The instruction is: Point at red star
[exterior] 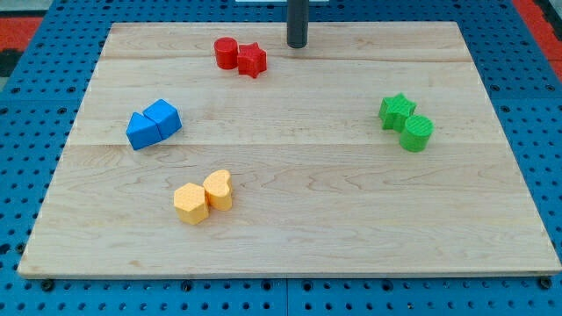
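The red star lies near the view's top, left of centre, touching a red cylinder on its left. My tip rests on the wooden board at the view's top, a short way to the right of the red star and slightly above it, not touching it.
A blue triangle block and a blue cube-like block touch at the view's left. A green star and a green cylinder sit at the right. A yellow hexagon and a yellow heart sit at the lower centre-left.
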You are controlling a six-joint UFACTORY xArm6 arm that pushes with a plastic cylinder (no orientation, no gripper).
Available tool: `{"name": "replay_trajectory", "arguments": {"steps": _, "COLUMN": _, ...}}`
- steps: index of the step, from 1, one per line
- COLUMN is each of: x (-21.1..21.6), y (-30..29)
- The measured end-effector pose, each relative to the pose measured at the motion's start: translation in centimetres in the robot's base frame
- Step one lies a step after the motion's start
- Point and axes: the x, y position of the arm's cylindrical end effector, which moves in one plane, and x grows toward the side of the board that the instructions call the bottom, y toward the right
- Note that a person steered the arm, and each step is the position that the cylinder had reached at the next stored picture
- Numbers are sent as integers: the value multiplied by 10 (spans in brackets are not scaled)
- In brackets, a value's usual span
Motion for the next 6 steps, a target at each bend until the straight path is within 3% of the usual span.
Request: {"name": "replay_trajectory", "arguments": {"steps": 6, "x": 0, "y": -14}}
